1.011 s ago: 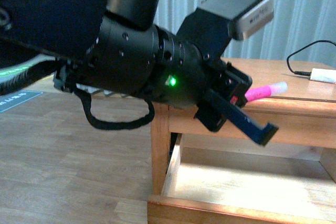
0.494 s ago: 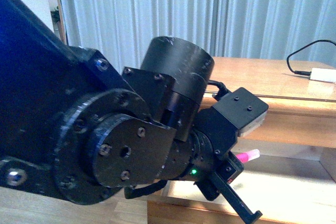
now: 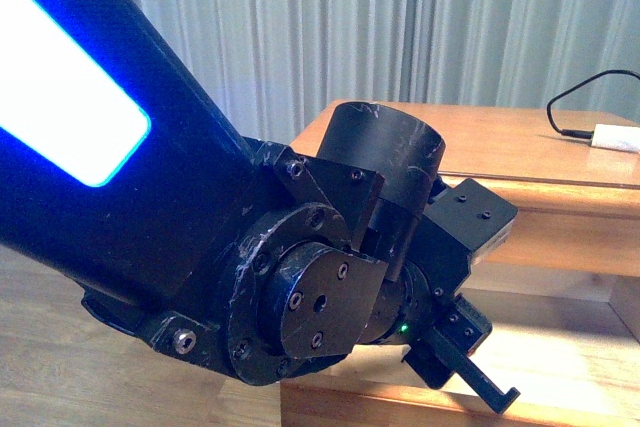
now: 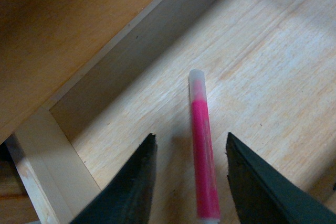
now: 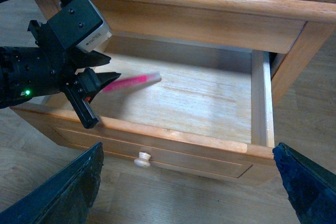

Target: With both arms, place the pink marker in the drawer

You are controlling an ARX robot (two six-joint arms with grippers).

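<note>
**Front view, foreground.** The left arm (image 3: 200, 247) fills the left and centre of the frame. A lit blue-white panel (image 3: 60, 97) shows at upper left and a green light (image 3: 404, 328) at lower centre.

**Left gripper.** The left gripper (image 4: 190, 140) hangs over the open drawer (image 5: 261, 98) with its fingers (image 4: 136, 182) apart. The pink marker (image 4: 203, 171) is between them, touching neither, above the pale drawer floor. Whether it rests on the floor cannot be told.

**Right gripper.** The right gripper (image 5: 187, 149) is spread wide, facing the drawer front and its knob (image 5: 141, 158).

**Behind.** The table top (image 3: 500, 147) comes first, with a white box (image 3: 615, 137) and black cable at upper right, and then a curtain (image 3: 300, 37).
</note>
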